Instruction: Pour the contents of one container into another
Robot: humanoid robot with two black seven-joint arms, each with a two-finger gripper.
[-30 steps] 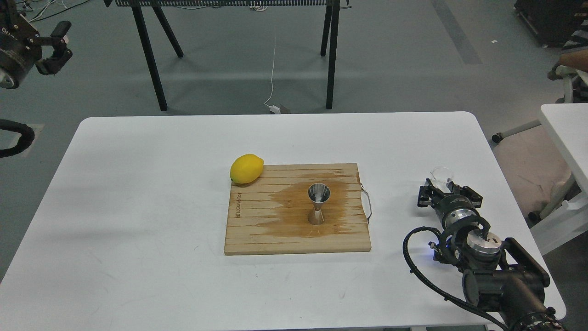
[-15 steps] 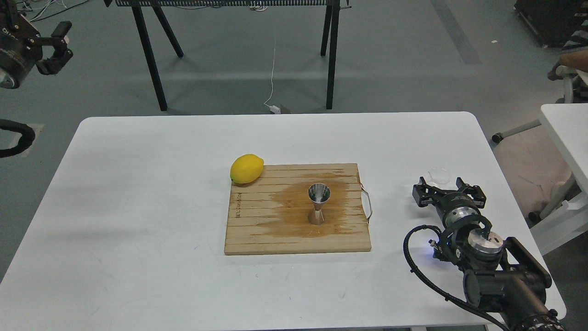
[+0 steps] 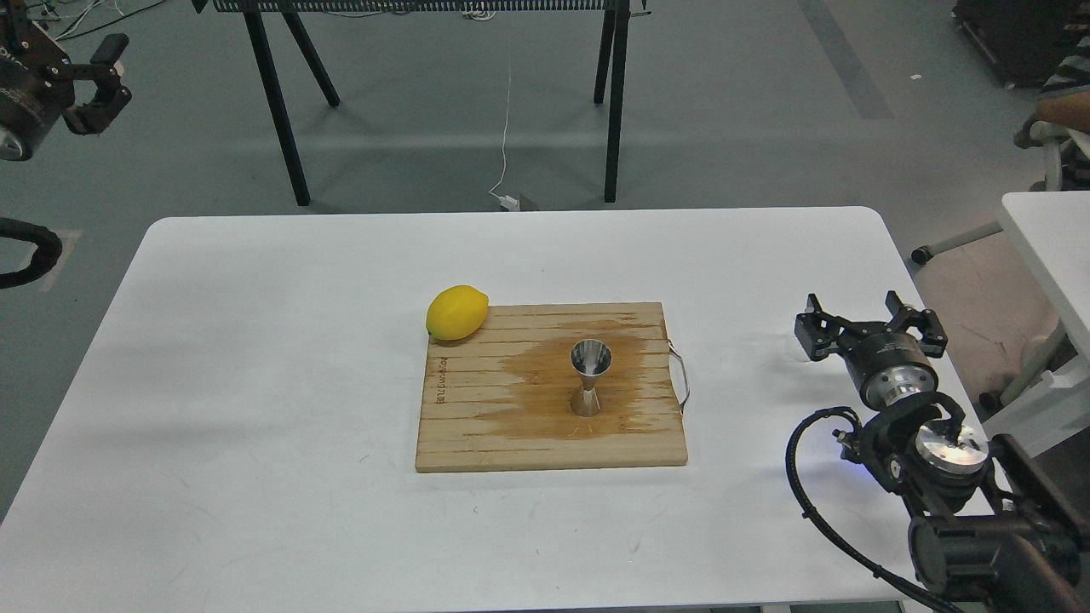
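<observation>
The steel jigger (image 3: pixel 590 375) stands upright on a wet brown stain in the middle of the wooden board (image 3: pixel 477 426). My right gripper (image 3: pixel 867 317) is low over the table's right side, well to the right of the board. It is open, its fingers spread wide with nothing between them. I cannot make out the clear glass cup; it may be hidden behind that gripper's left finger (image 3: pixel 811 328). My left gripper (image 3: pixel 100 75) hangs open and empty at the top left, beyond the table.
A yellow lemon (image 3: pixel 457 312) lies at the board's far left corner. A wire handle (image 3: pixel 681 379) sticks out from the board's right edge. A second white table (image 3: pixel 1052 247) and a chair stand close on the right. Black stand legs rise behind the table.
The right gripper, around the glass cup a second ago, drew back from it, then rose. The cup no longer shows. The left gripper stayed still.
</observation>
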